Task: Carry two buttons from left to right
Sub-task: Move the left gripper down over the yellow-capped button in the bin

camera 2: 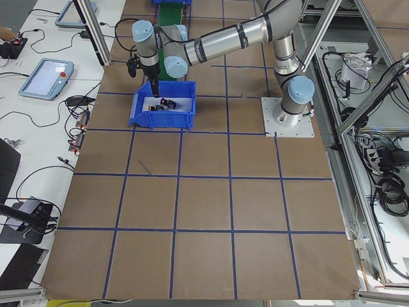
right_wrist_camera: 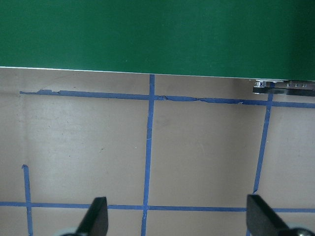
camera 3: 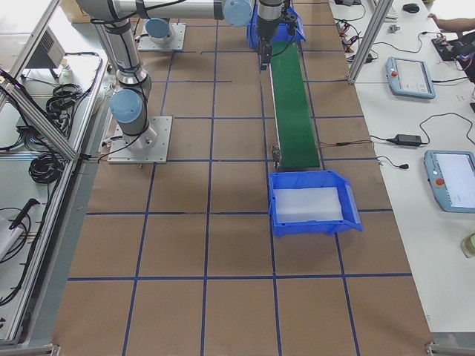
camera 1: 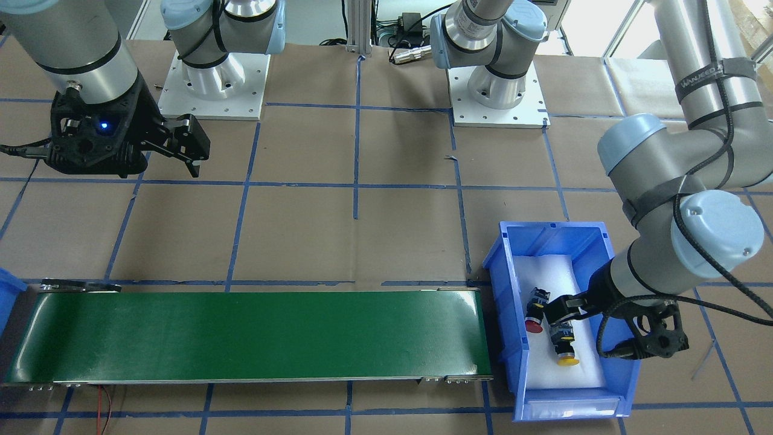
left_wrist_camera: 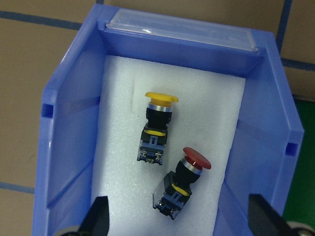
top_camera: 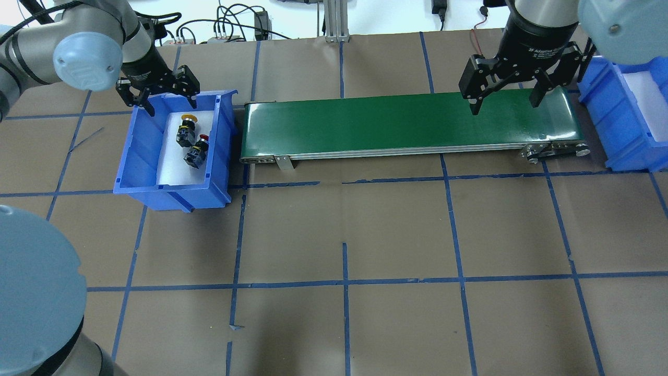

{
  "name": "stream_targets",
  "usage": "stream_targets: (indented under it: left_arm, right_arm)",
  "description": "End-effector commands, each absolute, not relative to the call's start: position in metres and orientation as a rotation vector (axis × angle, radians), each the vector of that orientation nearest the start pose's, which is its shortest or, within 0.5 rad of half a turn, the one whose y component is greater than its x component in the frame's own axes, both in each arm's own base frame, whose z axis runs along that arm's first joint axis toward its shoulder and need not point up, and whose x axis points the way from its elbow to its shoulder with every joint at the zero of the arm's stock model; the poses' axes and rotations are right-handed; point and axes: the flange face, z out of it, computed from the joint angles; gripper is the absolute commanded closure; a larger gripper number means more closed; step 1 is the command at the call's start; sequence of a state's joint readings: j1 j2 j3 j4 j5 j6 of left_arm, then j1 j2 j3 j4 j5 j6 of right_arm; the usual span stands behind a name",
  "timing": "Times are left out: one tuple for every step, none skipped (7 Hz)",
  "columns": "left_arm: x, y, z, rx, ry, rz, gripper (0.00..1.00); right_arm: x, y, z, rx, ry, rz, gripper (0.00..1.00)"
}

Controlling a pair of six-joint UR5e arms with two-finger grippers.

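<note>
Over blue plastic bin [left_wrist_camera: 69, 147], left gripper [left_wrist_camera: 179, 219] hangs spread; centre on yellow-capped push-button [left_wrist_camera: 155, 130] w/o nudging red-capped push-button [left_wrist_camera: 184, 182]; right gripper [top_camera: 505, 104] spread too.

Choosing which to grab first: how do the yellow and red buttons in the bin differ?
Yellow button sits toward the clear-strip end of the bin; red button sits toward the wall beside the belt. Yellow's cap points nearly straight at that end; red's is angled. Both lie sideways on white foam.

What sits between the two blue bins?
The green conveyor belt, nothing on it, runs from left bin to right bin; overhead view shows it.
</note>
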State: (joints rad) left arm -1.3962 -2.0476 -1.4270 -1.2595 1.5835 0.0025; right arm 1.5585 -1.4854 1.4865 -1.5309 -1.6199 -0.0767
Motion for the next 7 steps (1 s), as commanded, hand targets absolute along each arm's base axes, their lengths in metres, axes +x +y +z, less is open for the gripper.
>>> stream_targets:
  left_arm:
    - [-0.013,-0.683,0.29,-0.251,3.119,0.06,0.0]
    - [-0.012,-0.69,0.281,-0.218,3.119,0.01,0.0]
    - [-0.011,-0.7,0.267,-0.178,3.119,-0.04,0.11]
    - [-0.009,-0.701,0.263,-0.144,3.119,-0.04,0.12]
    - [-0.004,-0.704,0.253,-0.137,3.121,-0.037,0.12]
    - [0.0,-0.705,0.247,-0.089,3.124,-0.025,0.18]
    - [0.008,-0.704,0.245,-0.094,3.126,-0.03,0.18]
  right_arm:
    - [0.122,-0.526,0.482,-0.104,3.186,0.069,0.0]
    - [0.122,-0.526,0.482,-0.104,3.186,0.069,0.0]
    - [0.122,-0.525,0.483,-0.104,3.186,0.067,0.0]
    - [0.122,-0.525,0.483,-0.107,3.186,0.067,0.0]
    - [0.122,-0.525,0.483,-0.107,3.186,0.067,0.0]
    - [0.122,-0.525,0.483,-0.107,3.186,0.067,0.0]
    - [0.122,-0.525,0.483,-0.107,3.186,0.067,0.0]
